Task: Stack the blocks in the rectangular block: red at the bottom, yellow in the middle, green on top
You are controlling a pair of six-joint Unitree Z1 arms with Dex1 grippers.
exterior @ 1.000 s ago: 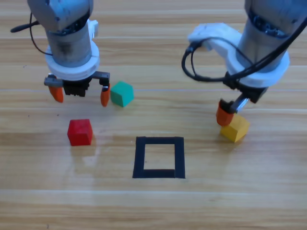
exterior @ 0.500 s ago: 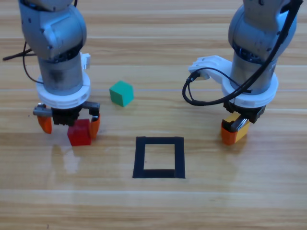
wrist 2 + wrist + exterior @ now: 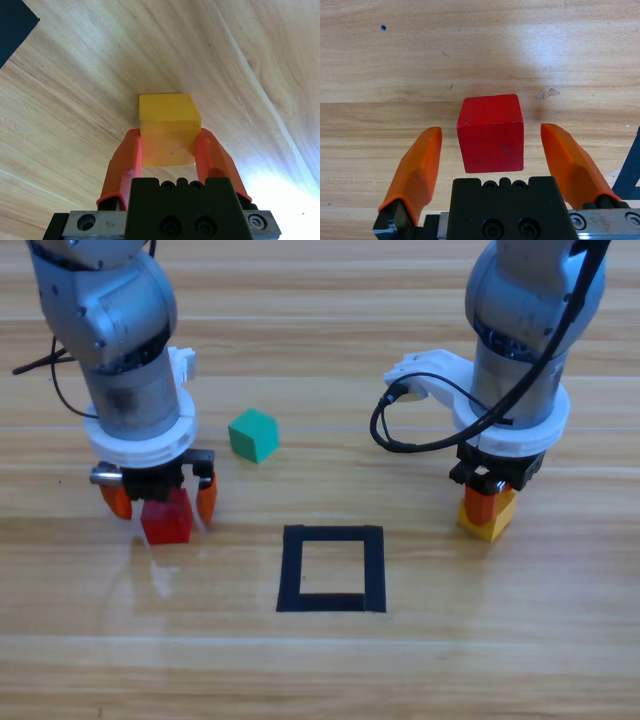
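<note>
High view looks down on a pale wooden table (image 3: pixel 330 670) where three small matte cubes sit around a flat, nearly square frame of black tape strips (image 3: pixel 331 568) with bare wood showing inside it. The frame lies at the middle, its slightly longer sides running away from the camera, and nothing is inside it.

The small bright red cube (image 3: pixel 166 520) rests on the wood well to the left of the frame, with plain faces and its edges turned only slightly off the table's grain. The left gripper (image 3: pixel 163 500) is down over it, its two orange jaws spread wide, one on each side. In the left wrist view the red cube (image 3: pixel 491 133) sits between the jaws with a clear gap of wood on both sides, so neither jaw touches it.

The small plain yellow cube (image 3: pixel 488 514) lies to the right of the frame. The right gripper (image 3: pixel 484 502) is clamped on it; in the right wrist view both jaws press against opposite faces of the yellow cube (image 3: pixel 167 132).

The small teal-green cube (image 3: pixel 253 435) stands alone, above and left of the frame, turned corner-on to the camera.
</note>
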